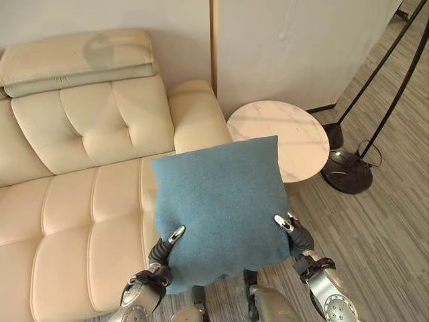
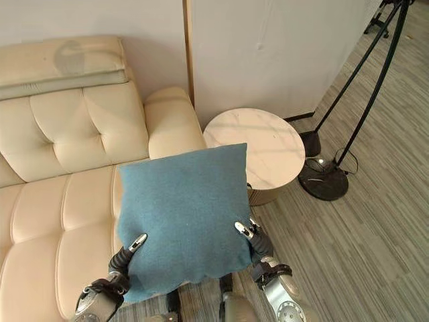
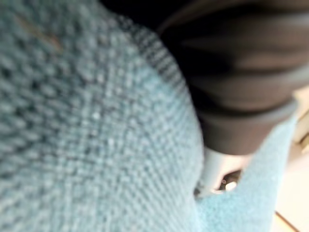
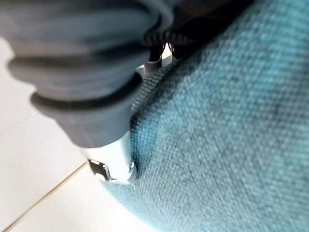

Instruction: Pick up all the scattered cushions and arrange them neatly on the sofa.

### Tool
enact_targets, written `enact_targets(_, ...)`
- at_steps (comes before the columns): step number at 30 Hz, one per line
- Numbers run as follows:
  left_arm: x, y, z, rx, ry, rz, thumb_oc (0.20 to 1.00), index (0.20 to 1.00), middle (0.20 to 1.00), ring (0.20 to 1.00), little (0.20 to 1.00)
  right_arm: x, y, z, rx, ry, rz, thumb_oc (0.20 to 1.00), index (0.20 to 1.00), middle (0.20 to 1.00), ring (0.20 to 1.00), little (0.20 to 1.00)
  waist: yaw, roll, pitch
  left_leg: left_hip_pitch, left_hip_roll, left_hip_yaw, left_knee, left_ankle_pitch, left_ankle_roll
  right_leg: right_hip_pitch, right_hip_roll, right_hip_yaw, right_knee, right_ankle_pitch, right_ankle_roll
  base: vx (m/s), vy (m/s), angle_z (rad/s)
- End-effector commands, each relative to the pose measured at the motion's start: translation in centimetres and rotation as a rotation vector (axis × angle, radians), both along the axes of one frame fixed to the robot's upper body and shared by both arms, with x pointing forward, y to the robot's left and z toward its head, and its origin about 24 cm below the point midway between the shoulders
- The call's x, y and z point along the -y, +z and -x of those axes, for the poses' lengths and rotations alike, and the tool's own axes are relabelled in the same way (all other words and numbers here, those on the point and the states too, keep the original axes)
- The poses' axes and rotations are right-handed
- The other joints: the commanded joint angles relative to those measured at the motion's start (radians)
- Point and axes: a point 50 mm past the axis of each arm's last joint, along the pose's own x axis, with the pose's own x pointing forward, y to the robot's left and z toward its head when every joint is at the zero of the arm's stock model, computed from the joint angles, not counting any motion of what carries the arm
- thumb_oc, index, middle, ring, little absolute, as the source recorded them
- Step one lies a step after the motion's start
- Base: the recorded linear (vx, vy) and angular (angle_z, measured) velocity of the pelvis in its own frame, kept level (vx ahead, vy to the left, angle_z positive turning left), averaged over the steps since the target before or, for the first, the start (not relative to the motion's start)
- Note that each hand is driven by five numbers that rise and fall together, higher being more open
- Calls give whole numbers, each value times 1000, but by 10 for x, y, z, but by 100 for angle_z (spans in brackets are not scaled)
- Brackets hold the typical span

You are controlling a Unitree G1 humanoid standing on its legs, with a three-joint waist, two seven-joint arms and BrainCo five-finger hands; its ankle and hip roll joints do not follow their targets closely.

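A square teal-blue cushion (image 1: 221, 208) of coarse woven fabric is hanging in the air, its broad face turned up toward the head camera and tilted slightly so one corner is pointing toward the round side table; its lower edge is sagging and bulging a little. It is overlapping the right end of the cream tufted leather sofa (image 1: 74, 201) in the head views, sitting just before the seat edge near the armrest; the sofa's seat is lying bare.

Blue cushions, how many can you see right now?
1. The blue cushion is held up between the left hand and right hand, in front of the cream sofa. Others may be hidden behind it.
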Motion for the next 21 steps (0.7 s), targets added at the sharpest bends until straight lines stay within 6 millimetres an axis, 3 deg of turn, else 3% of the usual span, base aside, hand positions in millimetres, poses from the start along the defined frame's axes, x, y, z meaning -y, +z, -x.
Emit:
enact_targets(1, 60, 55, -29, 305, -206, 192, 200, 200, 200, 200, 200, -55, 69, -12, 346, 180, -234, 200, 200, 200, 200, 200, 26, -15, -53, -26, -47, -59, -10, -49, -42, 198, -2, 62, -99, 40, -5, -44, -126, 26)
enact_targets(2, 60, 55, -29, 304, -206, 192, 200, 200, 200, 200, 200, -55, 69, -12, 346, 180, -234, 200, 200, 200, 200, 200, 26, -16, -52, -25, -48, -59, -10, -49, -42, 199, -3, 61, -99, 40, -5, -132, -231, 33)
enact_targets(5, 58, 63, -28, 320, -170, 204, 200, 200, 200, 200, 200, -52, 71, -14, 348, 155, -237, 200, 200, 200, 200, 200, 61, -27, -62, -95, -30, -80, 17, 4, -60, 266, 20, 42, -219, -79, -42, -194, -278, 14)
enact_targets(10, 61, 71, -34, 346, -157, 202, 200, 200, 200, 200, 200, -39, 70, -20, 340, 88, -207, 200, 200, 200, 200, 200, 67, 5, 27, -212, 26, -147, 40, 128, -154, 230, 107, -27, -215, -128, -103, -337, -294, 53)
enact_targets(13, 62, 75, -36, 364, -164, 197, 200, 200, 200, 200, 200, -36, 72, -23, 349, 85, -187, 200, 200, 200, 200, 200, 59, 1, 44, -222, 24, -162, 57, 101, -140, 195, 103, -66, -191, -122, -107, -285, -135, 62)
enact_targets(15, 64, 78, -37, 381, -185, 185, 200, 200, 200, 200, 200, -32, 74, -22, 365, 82, -162, 200, 200, 200, 200, 200, 32, -25, 34, -188, 21, -132, 171, 9, -99, 168, 59, -136, -206, -79, -107, -294, -129, 77)
enact_targets(18, 68, 78, -37, 394, -211, 189, 200, 200, 200, 200, 200, -29, 72, -21, 365, 90, -135, 200, 200, 200, 200, 200, 9, -46, 15, -125, 4, -93, 257, -110, -79, 155, 30, -173, -240, -47, -115, -159, -51, 112)
enact_targets(20, 69, 78, -38, 397, -220, 187, 200, 200, 200, 200, 200, -28, 73, -20, 369, 95, -129, 200, 200, 200, 200, 200, -3, -50, 5, -80, -4, -60, 280, -162, -69, 152, 21, -205, -261, -34, -113, -127, 7, 75)
enact_targets(21, 70, 76, -37, 394, -220, 188, 200, 200, 200, 200, 200, -25, 72, -20, 369, 91, -125, 200, 200, 200, 200, 200, -18, -43, -11, -21, -1, -10, 251, -190, -68, 146, 16, -234, -272, -27, -107, -80, 40, 91)
